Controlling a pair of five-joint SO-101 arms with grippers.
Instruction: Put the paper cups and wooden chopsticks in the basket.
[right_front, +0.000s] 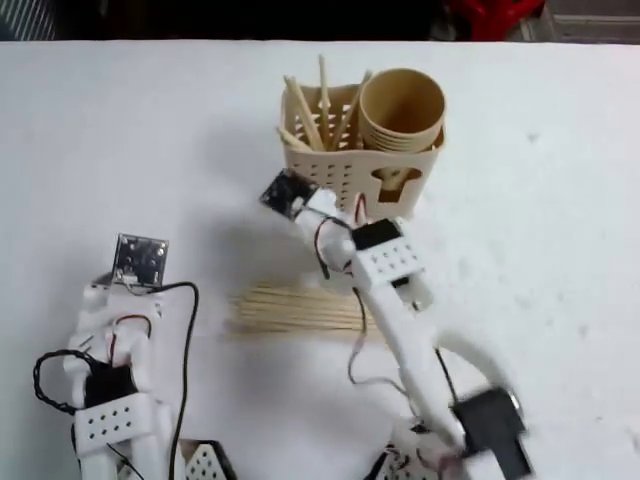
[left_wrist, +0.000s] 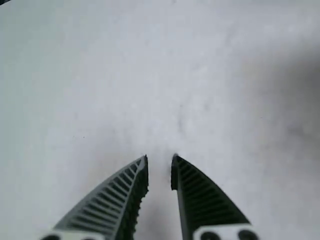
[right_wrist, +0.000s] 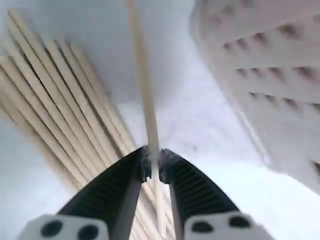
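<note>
Jaws of the right gripper (right_wrist: 152, 167) pinch one wooden chopstick (right_wrist: 141, 75), arm stretched toward the basket (right_front: 345, 175) holding paper cups (right_front: 402, 110); the left gripper (left_wrist: 159, 172) hangs empty, slightly parted, over the white table (right_front: 120, 130).

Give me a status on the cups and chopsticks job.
Done: the cups are stacked in the basket, with a few sticks standing beside them. In hand: the right pincer is shut on one chopstick near the basket. Left: the pile of chopsticks on the table. The left pincer holds nothing.
</note>
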